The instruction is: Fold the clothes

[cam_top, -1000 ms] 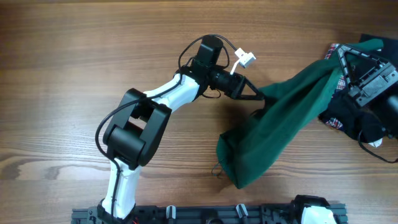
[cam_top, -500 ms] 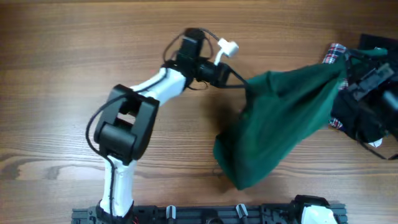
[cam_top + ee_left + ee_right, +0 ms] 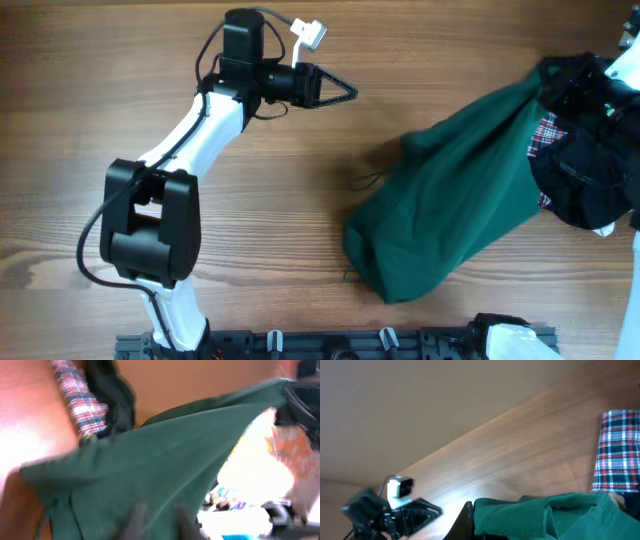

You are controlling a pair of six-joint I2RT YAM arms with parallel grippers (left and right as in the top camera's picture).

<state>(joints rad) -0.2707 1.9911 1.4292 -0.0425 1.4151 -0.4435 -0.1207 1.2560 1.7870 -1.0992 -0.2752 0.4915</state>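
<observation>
The clothes, one large dark teal-green garment (image 3: 450, 210), hang from my right gripper over the wooden table, stretching from the front middle up to the far right. It fills the left wrist view (image 3: 150, 470) and shows in the right wrist view (image 3: 545, 515). My right gripper (image 3: 568, 80) is shut on its upper right corner; green fabric sits against the finger in the right wrist view (image 3: 480, 527). My left gripper (image 3: 340, 92) is clear of the garment, up and to its left, fingers apart and empty; they show blurred in the left wrist view (image 3: 160, 520).
A red-white-blue plaid cloth (image 3: 545, 135) and a black garment (image 3: 590, 185) lie at the right edge, partly under the green garment's end. The plaid also shows in the left wrist view (image 3: 80, 405) and the right wrist view (image 3: 617, 450). The arm bases stand along the front edge.
My left gripper let go of the garment's upper left edge and swung left and away. That edge stayed hanging above the table. My right gripper stayed shut on the corner.
</observation>
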